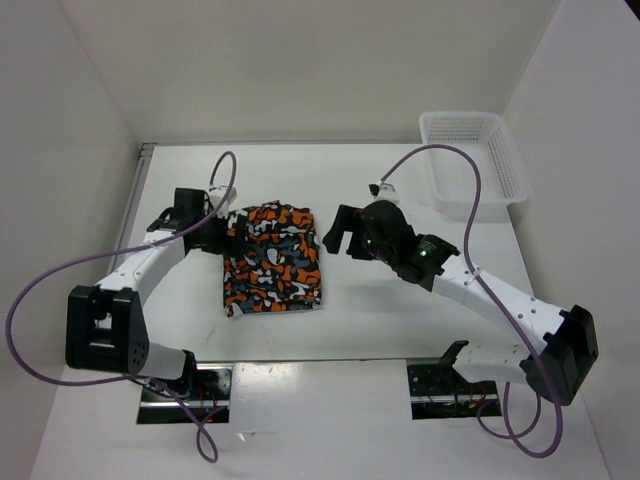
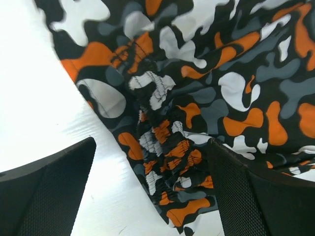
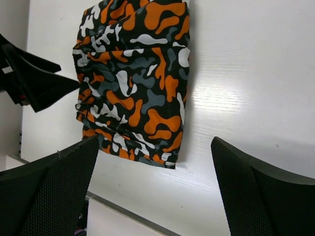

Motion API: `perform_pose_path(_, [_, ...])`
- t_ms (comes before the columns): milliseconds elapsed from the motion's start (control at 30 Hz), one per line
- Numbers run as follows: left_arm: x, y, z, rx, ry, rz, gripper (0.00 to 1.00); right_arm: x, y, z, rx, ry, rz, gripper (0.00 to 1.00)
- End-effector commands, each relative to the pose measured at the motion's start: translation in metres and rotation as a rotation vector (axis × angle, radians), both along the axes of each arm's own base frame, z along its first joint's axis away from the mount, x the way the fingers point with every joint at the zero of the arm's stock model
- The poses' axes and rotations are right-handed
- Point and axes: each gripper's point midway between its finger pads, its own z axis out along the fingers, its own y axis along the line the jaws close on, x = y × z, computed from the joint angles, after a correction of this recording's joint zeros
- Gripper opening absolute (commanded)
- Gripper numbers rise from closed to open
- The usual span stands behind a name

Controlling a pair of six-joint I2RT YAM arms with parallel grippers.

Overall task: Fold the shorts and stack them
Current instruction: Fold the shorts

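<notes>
Table [image 1: 380, 320]: white, smooth, slightly glossy in the right wrist view.

Shorts [image 1: 272, 260]: one pair noted, laid flat at mid-table between the two arms. They are gathered into a compact, roughly rectangular packet with layered edges showing at the near side. The folding is judged largely done. No second pair is seen, so stacking is judged still outstanding and where the stack belongs cannot be told. The cloth is soft and thin, printed in orange, dark grey, black and white blotches. A puckered, elasticated waistband is seen close up in the left wrist view.

Basket [image 1: 515, 170]: white plastic mesh, rectangular and rigid, set at the far right corner, well apart from the shorts.

Right gripper [image 1: 335, 235]: jaws spread wide, nothing held, just right of the shorts.

Left gripper [image 1: 224, 234]: jaws spread wide, nothing clamped, at the left edge of the shorts with the waistband lying below the gap. Finger pads are dark and finely textured.
</notes>
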Motion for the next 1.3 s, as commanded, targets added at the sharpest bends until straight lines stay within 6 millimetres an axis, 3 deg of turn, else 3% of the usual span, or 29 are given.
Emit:
perform_pose_path(0, [0.003, -0.011, -0.004, 0.022, -0.004, -0.032, 1.0, -0.002, -0.017, 0.016, -0.002, -0.039, -0.058, 1.0])
perform_pose_path(33, [0.003, -0.011, 0.006, 0.032, -0.039, -0.03, 1.0, -0.002, -0.022, 0.018, -0.011, -0.049, -0.078, 0.97])
perform_pose_path(67, [0.01, -0.015, 0.041, 0.018, -0.168, -0.037, 0.97, -0.003, -0.026, 0.027, 0.005, -0.073, -0.089, 0.93])
perform_pose_path(100, [0.008, -0.013, 0.051, 0.022, -0.217, -0.028, 0.94, -0.002, -0.034, 0.031, -0.002, -0.088, -0.115, 0.85])
perform_pose_path(133, [0.002, -0.012, 0.076, 0.012, -0.303, -0.025, 0.89, -0.005, -0.04, 0.03, -0.004, -0.09, -0.134, 0.81])
perform_pose_path(200, [-0.003, -0.012, 0.099, 0.012, -0.375, -0.021, 0.88, -0.008, -0.051, 0.049, 0.041, -0.151, -0.164, 0.78])
perform_pose_path(233, [-0.012, -0.011, 0.112, 0.008, -0.408, -0.02, 0.88, -0.01, -0.059, 0.049, 0.044, -0.169, -0.186, 0.82])
perform_pose_path(300, [-0.018, -0.01, 0.13, 0.003, -0.451, -0.019, 0.99, -0.016, -0.072, 0.072, 0.11, -0.242, -0.217, 0.98])
perform_pose_path(333, [-0.023, -0.007, 0.139, 0.007, -0.479, -0.008, 0.99, -0.019, -0.075, 0.074, 0.121, -0.251, -0.218, 1.0])
perform_pose_path(467, [-0.027, -0.012, 0.134, -0.023, -0.489, -0.039, 0.94, -0.016, -0.087, 0.078, 0.123, -0.269, -0.248, 1.0])
perform_pose_path(633, [-0.016, -0.035, 0.086, -0.071, -0.38, -0.127, 0.51, -0.016, -0.077, 0.058, 0.083, -0.211, -0.209, 1.0])
perform_pose_path(667, [-0.015, -0.035, 0.081, -0.069, -0.363, -0.127, 0.37, -0.015, -0.074, 0.06, 0.086, -0.208, -0.2, 1.0])
perform_pose_path(733, [-0.011, -0.034, 0.078, -0.06, -0.351, -0.118, 0.27, -0.014, -0.072, 0.05, 0.05, -0.17, -0.19, 1.0])
perform_pose_path(767, [-0.012, -0.034, 0.079, -0.06, -0.345, -0.118, 0.27, -0.014, -0.071, 0.045, 0.041, -0.149, -0.195, 1.0])
perform_pose_path(800, [-0.009, -0.031, 0.086, -0.05, -0.357, -0.105, 0.36, -0.009, -0.07, 0.035, 0.013, -0.106, -0.211, 1.0])
perform_pose_path(867, [-0.009, -0.026, 0.099, -0.03, -0.38, -0.079, 0.8, -0.005, -0.073, 0.015, -0.057, -0.027, -0.221, 1.0])
perform_pose_path(900, [-0.009, -0.024, 0.106, -0.023, -0.384, -0.071, 1.0, 0.004, -0.076, -0.008, -0.114, 0.044, -0.237, 1.0])
perform_pose_path(1033, [-0.008, -0.018, 0.129, -0.005, -0.426, -0.041, 1.0, 0.011, -0.071, -0.04, -0.22, 0.163, -0.232, 1.0])
perform_pose_path(1267, [-0.025, 0.007, 0.187, 0.021, -0.614, 0.053, 1.0, 0.012, -0.069, -0.018, -0.138, 0.101, -0.237, 1.0])
